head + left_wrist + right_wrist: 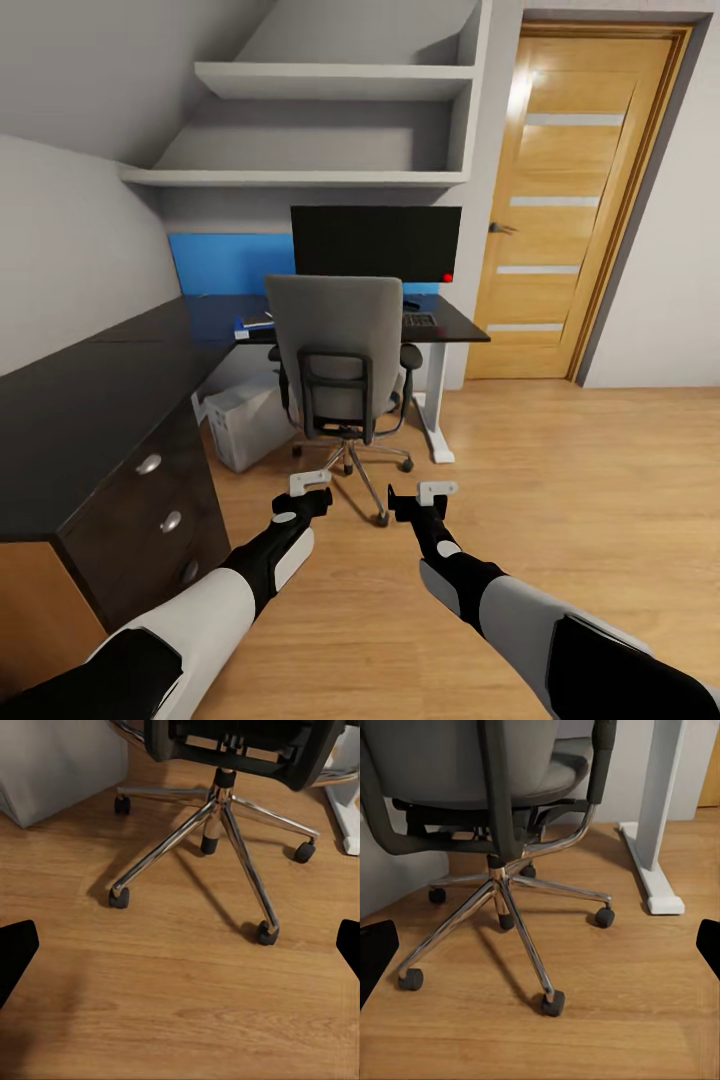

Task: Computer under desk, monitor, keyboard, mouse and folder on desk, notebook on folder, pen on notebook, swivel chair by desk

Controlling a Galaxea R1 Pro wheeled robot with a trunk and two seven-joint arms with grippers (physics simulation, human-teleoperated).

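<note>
Both tools, left (310,484) & right (437,490), open; folder (254,322) probably on desk (90,400).

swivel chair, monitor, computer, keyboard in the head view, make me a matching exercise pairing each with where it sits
Things:
1. swivel chair
2. monitor
3. computer
4. keyboard

Places:
A. on the floor under the desk, left of the chair
B. upright at the back of the desk, in front of the blue wall panel
C. on the wooden floor, backrest toward the camera, facing the desk
D. flat on the desk top, right of the chair's backrest

Pairs: 1-C, 2-B, 3-A, 4-D
</note>
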